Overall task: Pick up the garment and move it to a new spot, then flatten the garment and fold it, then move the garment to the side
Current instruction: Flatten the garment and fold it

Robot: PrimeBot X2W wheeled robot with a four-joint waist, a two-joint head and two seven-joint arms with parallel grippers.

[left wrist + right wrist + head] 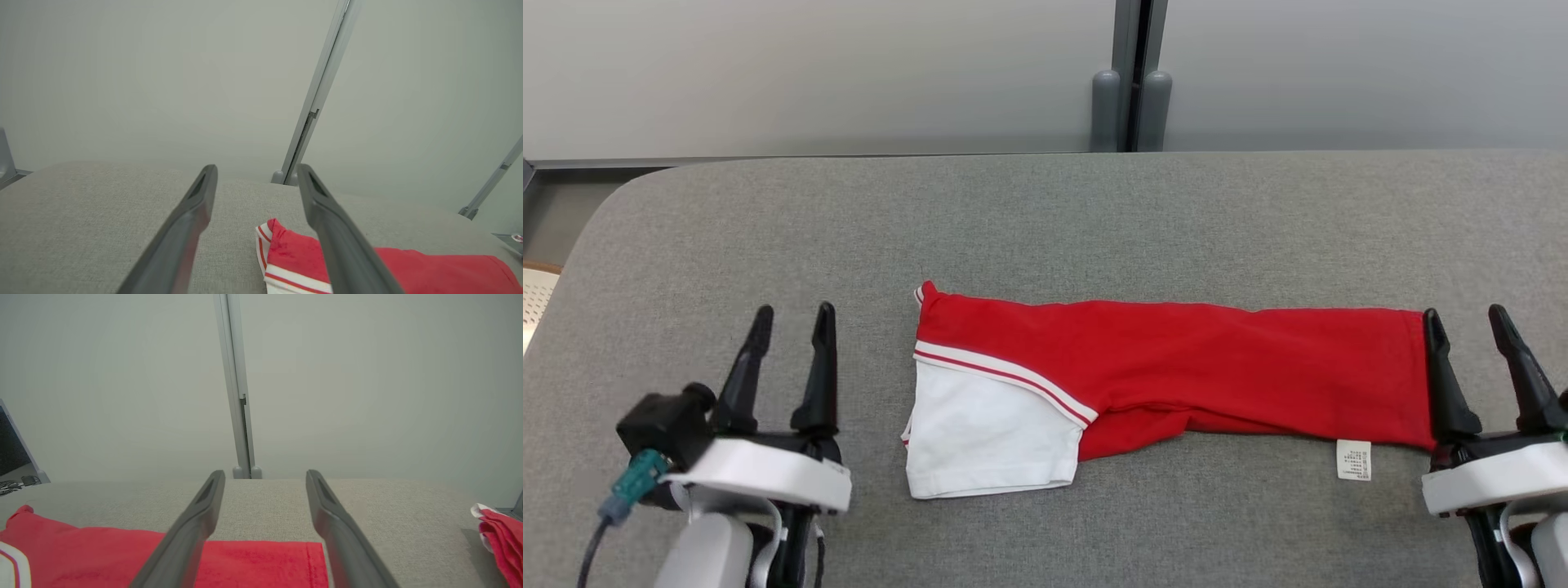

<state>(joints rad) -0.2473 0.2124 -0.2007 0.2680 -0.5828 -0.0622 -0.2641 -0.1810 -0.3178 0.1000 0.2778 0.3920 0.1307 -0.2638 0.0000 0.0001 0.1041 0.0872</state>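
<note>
The garment (1176, 367) is red with a white sleeve (984, 437) and red-and-white trim, lying folded lengthwise in a long strip across the grey table (1045, 229). A small white label (1353, 459) sticks out at its front right. My left gripper (791, 314) stands open to the left of the garment's sleeve end, nothing between its fingers. My right gripper (1466, 314) stands open at the garment's right end, its left finger over the hem. In the left wrist view the garment (294, 253) lies low and right; in the right wrist view the garment (253, 561) lies under my fingers.
A grey wall with a vertical post (1131, 98) runs behind the table. The table's rounded left corner (613, 212) drops off to the floor. Another red and white cloth (500, 539) lies at the far right in the right wrist view.
</note>
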